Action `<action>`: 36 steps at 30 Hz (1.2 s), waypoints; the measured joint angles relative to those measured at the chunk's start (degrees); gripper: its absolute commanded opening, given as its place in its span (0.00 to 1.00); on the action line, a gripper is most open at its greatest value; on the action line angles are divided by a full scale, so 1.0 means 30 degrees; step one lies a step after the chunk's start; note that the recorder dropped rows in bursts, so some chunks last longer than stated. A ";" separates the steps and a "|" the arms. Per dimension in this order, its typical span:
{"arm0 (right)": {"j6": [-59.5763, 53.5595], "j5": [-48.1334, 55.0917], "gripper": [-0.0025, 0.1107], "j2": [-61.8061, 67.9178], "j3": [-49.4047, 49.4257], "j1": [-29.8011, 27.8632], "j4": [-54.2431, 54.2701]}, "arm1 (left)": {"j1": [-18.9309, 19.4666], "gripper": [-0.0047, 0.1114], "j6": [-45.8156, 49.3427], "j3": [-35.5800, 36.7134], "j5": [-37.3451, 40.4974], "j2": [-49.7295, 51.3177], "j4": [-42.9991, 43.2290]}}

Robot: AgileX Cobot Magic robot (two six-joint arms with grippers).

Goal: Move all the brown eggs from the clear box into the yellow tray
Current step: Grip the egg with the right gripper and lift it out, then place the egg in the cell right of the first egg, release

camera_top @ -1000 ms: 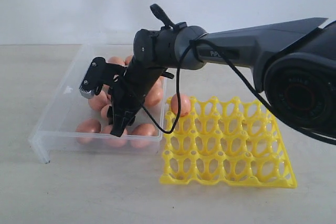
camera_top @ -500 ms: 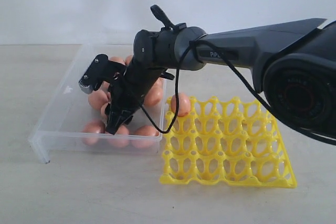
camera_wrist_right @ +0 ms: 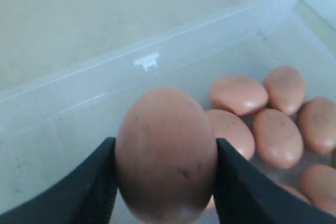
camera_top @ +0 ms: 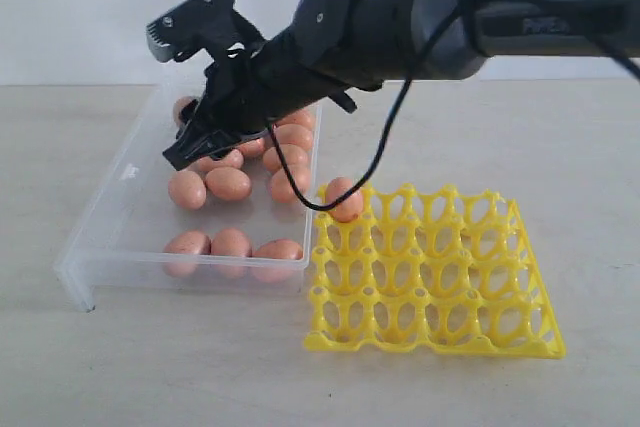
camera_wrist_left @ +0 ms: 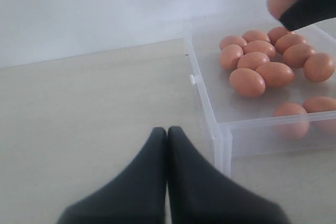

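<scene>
Right fingers point(camera_wrist_right: 86, 192) clamp one brown egg point(camera_wrist_right: 165, 153) by its sides, above the clear box point(camera_top: 120, 217).
Carry level to the yellow tray point(camera_top: 430, 277), lower into an empty cup beside the seated egg point(camera_top: 344, 199) at its corner; smooth oval shell, light grip only. Loose eggs point(camera_top: 228, 183) lie in box. Left fingers point(camera_wrist_left: 142, 182) pressed together, empty.

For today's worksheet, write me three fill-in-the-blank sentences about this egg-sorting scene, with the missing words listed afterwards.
1. The right gripper is holding one brown ____ above the clear box.
2. Of the eggs, exactly ____ already sits in the yellow tray.
3. The left gripper, its jaws shut, holds ____.

Missing words: egg; one; nothing
</scene>
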 measured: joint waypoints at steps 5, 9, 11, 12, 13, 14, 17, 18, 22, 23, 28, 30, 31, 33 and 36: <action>0.0308 -0.8002 0.02 -0.4408 0.7101 0.0000 0.1227 | 0.0000 0.00 0.0000 0.0000 0.0000 0.0000 0.0000; 0.7395 -1.9830 0.02 -0.7796 1.4591 0.0000 0.1771 | 0.0000 0.00 0.0000 0.0000 0.0000 0.0000 0.0000; 1.0803 -2.3513 0.02 -0.8120 1.7144 -0.0200 0.0977 | 0.0000 0.00 0.0000 0.0000 0.0000 0.0000 0.0000; 1.1948 -2.3763 0.02 -0.8144 1.7777 -0.0439 0.0117 | 0.0000 0.00 0.0000 0.0000 0.0000 0.0000 0.0000; 1.4781 -2.3492 0.02 -0.8144 1.8532 -0.1596 -0.3497 | 0.0000 0.00 0.0000 0.0000 0.0000 0.0000 0.0000; 1.7626 -2.3164 0.02 -0.8144 1.8664 -0.3034 -0.7740 | 0.0000 0.00 0.0000 0.0000 0.0000 0.0000 0.0000; 2.5588 -2.4512 0.02 -0.8144 1.8079 -0.8000 -1.9547 | 0.0000 0.00 0.0000 0.0000 0.0000 0.0000 0.0000; 2.8692 -2.5474 0.02 -0.8144 1.7513 -0.9720 -2.3620 | 0.0000 0.00 0.0000 0.0000 0.0000 0.0000 0.0000; 3.7025 -2.8775 0.02 -0.8144 1.5267 -1.3898 -3.6170 | 0.0000 0.00 0.0000 0.0000 0.0000 0.0000 0.0000; 3.7734 -2.9064 0.02 -0.8144 1.5010 -1.3997 -3.7466 | 0.0000 0.00 0.0000 0.0000 0.0000 0.0000 0.0000; 3.8510 -2.8899 0.02 -0.7908 1.4440 -1.3865 -3.9723 | 0.0000 0.00 0.0000 0.0000 0.0000 0.0000 0.0000; 3.8510 -2.8349 0.02 -0.7192 1.4080 -1.3587 -3.9773 | 0.0000 0.00 0.0000 0.0000 0.0000 0.0000 0.0000; 3.8510 -2.8144 0.02 -0.6761 1.3857 -1.3484 -3.9821 | 0.0000 0.00 0.0000 0.0000 0.0000 0.0000 0.0000; 3.8560 -2.8009 0.02 -0.5471 1.3382 -1.3214 -3.9821 | 0.0000 0.00 0.0000 0.0000 0.0000 0.0000 0.0000; 3.8560 -2.8214 0.02 -0.3722 1.2960 -1.2986 -3.9907 | 0.0000 0.00 0.0000 0.0000 0.0000 0.0000 0.0000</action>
